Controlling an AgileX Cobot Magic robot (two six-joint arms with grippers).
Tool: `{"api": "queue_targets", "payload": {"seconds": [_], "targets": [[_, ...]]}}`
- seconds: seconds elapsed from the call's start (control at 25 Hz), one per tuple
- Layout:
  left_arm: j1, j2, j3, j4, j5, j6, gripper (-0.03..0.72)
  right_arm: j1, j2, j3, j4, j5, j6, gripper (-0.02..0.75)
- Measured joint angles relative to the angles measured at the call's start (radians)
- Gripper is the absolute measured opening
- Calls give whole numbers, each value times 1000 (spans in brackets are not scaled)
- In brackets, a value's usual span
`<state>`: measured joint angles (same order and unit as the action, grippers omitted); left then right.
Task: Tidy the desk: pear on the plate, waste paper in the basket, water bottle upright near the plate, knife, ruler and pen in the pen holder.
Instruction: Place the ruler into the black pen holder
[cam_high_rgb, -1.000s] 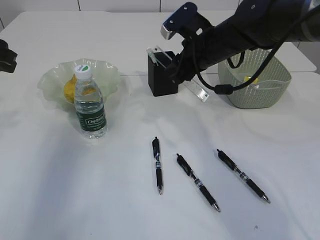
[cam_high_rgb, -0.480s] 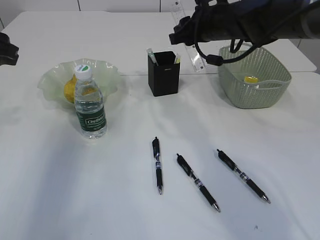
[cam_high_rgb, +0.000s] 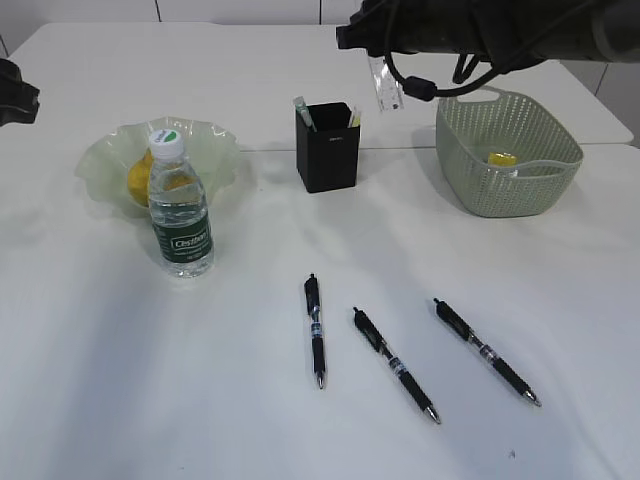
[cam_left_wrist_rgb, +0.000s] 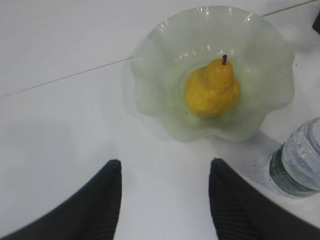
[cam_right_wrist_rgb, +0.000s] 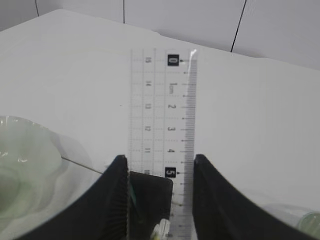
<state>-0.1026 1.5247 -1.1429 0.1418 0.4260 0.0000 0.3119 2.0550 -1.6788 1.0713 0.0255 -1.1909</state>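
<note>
My right gripper (cam_high_rgb: 377, 52) hangs above and behind the black pen holder (cam_high_rgb: 326, 148), shut on the clear ruler (cam_high_rgb: 384, 86), which points down. In the right wrist view the ruler (cam_right_wrist_rgb: 162, 110) spans the gap between the fingers of the gripper (cam_right_wrist_rgb: 159, 165), with the pen holder (cam_right_wrist_rgb: 150, 200) below. A slim pale tool, seemingly the knife (cam_high_rgb: 303, 111), sticks out of the holder. Three black pens (cam_high_rgb: 316, 330) (cam_high_rgb: 395, 365) (cam_high_rgb: 486, 350) lie on the desk. The pear (cam_left_wrist_rgb: 212, 90) sits on the green plate (cam_left_wrist_rgb: 150, 85); the bottle (cam_high_rgb: 180, 215) stands upright before it. My left gripper (cam_left_wrist_rgb: 165, 167) is open and empty.
The sage-green basket (cam_high_rgb: 545, 185) stands at the right with a yellow paper scrap (cam_high_rgb: 500, 158) inside. The left arm (cam_high_rgb: 15, 100) waits at the left edge. The white desk (cam_high_rgb: 150, 380) spreads around the pens.
My right arm has lifted the ruler from beside the pen holder to high above it, and the ruler has swung from slanted to nearly upright. The left arm has risen slightly.
</note>
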Motion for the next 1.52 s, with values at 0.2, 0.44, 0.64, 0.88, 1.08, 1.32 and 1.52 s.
{"api": "queue_targets", "payload": {"seconds": [0.2, 0.44, 0.64, 0.88, 1.08, 1.32, 1.52], "targets": [[0, 0, 0, 0, -9, 0, 395, 0, 47, -47, 54, -4, 0, 282], [0, 0, 0, 0, -12, 0, 395, 0, 80, -83, 62, -2, -2, 282], [0, 0, 0, 0, -17, 0, 395, 0, 111, -149, 62, 9, -31, 282], [0, 0, 0, 0, -18, 0, 395, 1, 146, -182, 84, 26, -37, 282], [0, 0, 0, 0, -19, 0, 395, 2, 179, -224, 87, 26, -50, 282], [0, 0, 0, 0, -20, 0, 395, 4, 233, -335, 123, 37, -53, 282], [0, 0, 0, 2, -20, 0, 395, 9, 266, -369, 158, 48, -53, 282]]}}
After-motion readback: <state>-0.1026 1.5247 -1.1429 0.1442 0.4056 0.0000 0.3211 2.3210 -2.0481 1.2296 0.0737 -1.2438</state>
